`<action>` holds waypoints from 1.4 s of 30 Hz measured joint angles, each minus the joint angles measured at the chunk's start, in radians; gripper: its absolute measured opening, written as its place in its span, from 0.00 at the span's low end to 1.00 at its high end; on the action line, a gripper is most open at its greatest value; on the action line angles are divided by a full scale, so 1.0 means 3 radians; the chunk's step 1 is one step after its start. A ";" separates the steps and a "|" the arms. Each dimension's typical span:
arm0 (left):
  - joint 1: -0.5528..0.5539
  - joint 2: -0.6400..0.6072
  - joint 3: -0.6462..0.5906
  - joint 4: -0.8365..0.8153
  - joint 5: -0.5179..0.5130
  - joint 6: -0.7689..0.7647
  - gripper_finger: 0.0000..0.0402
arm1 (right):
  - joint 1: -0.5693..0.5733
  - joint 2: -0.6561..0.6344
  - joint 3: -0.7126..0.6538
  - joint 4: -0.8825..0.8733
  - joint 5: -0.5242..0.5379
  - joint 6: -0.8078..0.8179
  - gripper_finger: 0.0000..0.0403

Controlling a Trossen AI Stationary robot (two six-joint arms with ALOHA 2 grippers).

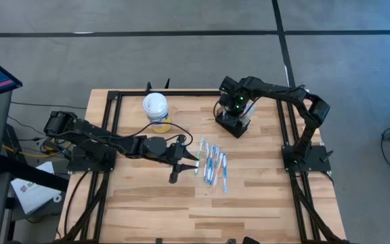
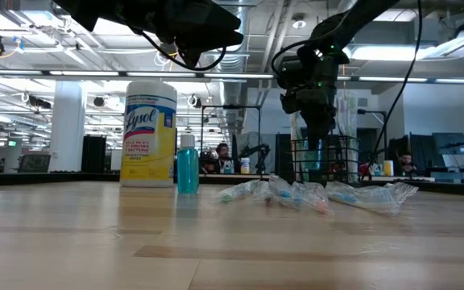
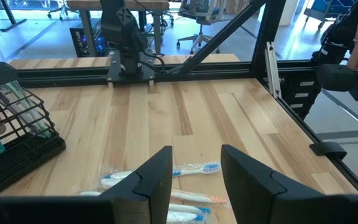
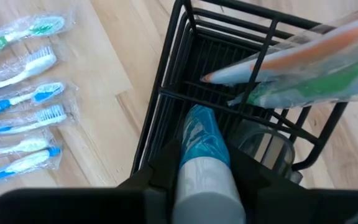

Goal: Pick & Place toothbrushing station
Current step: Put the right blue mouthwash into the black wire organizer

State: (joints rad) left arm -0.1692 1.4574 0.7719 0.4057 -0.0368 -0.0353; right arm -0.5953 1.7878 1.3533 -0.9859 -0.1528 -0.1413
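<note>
The black wire-mesh caddy (image 1: 233, 122) stands on the far right part of the wooden table (image 1: 147, 203), with wrapped toothbrushes already leaning in one of its compartments (image 4: 303, 68). The right gripper (image 1: 236, 103) hangs directly over it, its fingers pinching a blue-and-white tube (image 4: 205, 162) that points down into a compartment beside those brushes. Just to the near left of the caddy, a row of plastic-wrapped toothbrushes (image 1: 213, 164) lies flat on the wood. The left gripper (image 1: 179, 163) hovers high at the left edge of that row, fingers (image 3: 156, 180) spread apart and holding nothing. Farther left, towards the far edge, stand a yellow Lysol wipes canister (image 2: 149, 134) with a white lid and a small bottle of blue liquid (image 2: 187, 165) just beside it.
</note>
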 joint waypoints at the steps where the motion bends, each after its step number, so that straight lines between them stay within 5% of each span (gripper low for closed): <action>1: 0.0001 0.0000 0.0001 0.0000 0.0000 0.0000 0.33 | 0.0000 0.0000 0.0001 0.0000 -0.0001 0.0000 0.20; 13: 0.0001 0.0000 0.0001 -0.0004 0.0000 0.0000 0.33 | 0.0000 0.0000 0.0004 -0.0009 -0.0009 0.0001 0.21; 28: 0.0001 0.0000 0.0001 -0.0004 0.0000 0.0000 0.33 | 0.0000 0.0000 0.0005 -0.0013 -0.0025 0.0037 0.38; 42: 0.0001 0.0000 0.0001 -0.0003 0.0000 0.0000 0.33 | 0.0000 0.0000 0.0005 -0.0009 -0.0023 0.0037 0.32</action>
State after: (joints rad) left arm -0.1688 1.4575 0.7721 0.4049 -0.0368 -0.0353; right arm -0.5953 1.7878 1.3548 -0.9886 -0.1596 -0.1303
